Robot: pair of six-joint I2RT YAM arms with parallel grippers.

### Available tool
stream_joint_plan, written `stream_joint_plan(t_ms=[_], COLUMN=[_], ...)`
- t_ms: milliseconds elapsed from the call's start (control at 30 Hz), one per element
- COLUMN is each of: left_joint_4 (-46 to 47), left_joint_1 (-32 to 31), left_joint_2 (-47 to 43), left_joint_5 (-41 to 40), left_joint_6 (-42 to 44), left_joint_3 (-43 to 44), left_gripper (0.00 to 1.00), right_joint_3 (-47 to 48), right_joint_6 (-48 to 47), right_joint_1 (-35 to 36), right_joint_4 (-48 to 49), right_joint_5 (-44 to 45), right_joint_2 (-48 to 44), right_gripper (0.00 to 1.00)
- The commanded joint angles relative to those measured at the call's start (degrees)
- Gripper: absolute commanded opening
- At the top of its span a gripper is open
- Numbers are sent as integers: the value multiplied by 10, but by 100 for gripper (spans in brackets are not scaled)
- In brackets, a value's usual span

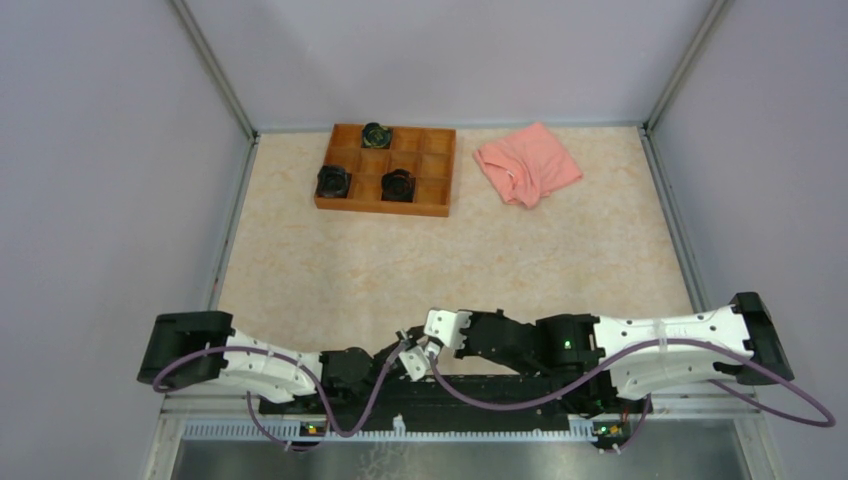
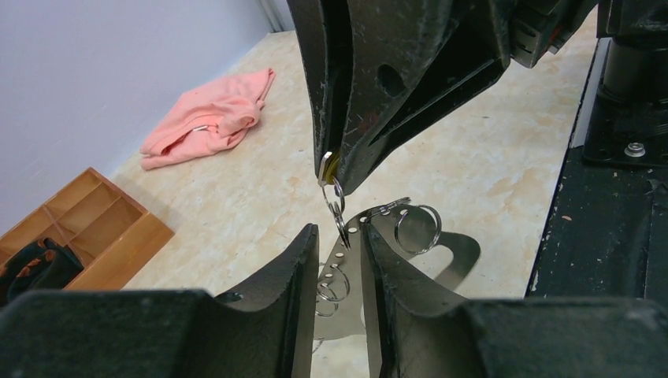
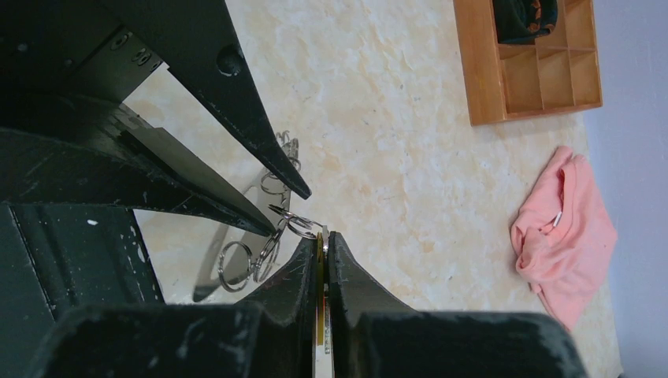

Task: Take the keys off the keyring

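The keyring point(image 2: 453, 256) is a flat silvery plate with holes along its rim and several small split rings hanging from it. My left gripper point(image 2: 340, 232) is partly open and not yet holding it, and the plate hangs beyond the fingertips. My right gripper point(image 3: 324, 235) is shut on the keys point(image 3: 322, 315), one yellow-headed and one silvery, pressed flat between its pads. A small split ring point(image 3: 303, 227) links the keys to the keyring point(image 3: 211, 264). In the left wrist view the keys point(image 2: 331, 164) peek out of the right gripper's tip. In the top view the left gripper point(image 1: 398, 352) and right gripper point(image 1: 428, 345) meet tip to tip near the front edge.
A wooden tray point(image 1: 380, 207) with black round knobby objects point(image 1: 333, 181) stands at the back centre-left. A pink cloth point(image 1: 527, 163) lies at the back right. The black arm base point(image 1: 480, 395) runs along the near edge. Grey walls enclose the table.
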Motion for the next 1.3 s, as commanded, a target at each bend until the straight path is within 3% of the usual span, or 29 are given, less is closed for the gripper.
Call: stream_joint_plan(t_ms=[0, 200, 533, 1267], left_joint_4=[46, 59, 53, 76], left_joint_1=[0, 1, 1, 1], left_joint_2=[10, 19, 23, -24], left_joint_5=[-3, -11, -8, 30], left_joint_6=[2, 8, 1, 16], left_joint_3=[20, 21, 19, -13], left_gripper=[32, 26, 0, 0], right_joint_3=[33, 33, 33, -6], right_joint_6=[2, 6, 17, 70], right_joint_1=[11, 13, 14, 7], right_joint_4=[19, 17, 14, -16], right_joint_5=[3, -1, 15, 38], right_joint_2=[-7, -10, -25, -40], right_gripper=[0, 0, 0, 0])
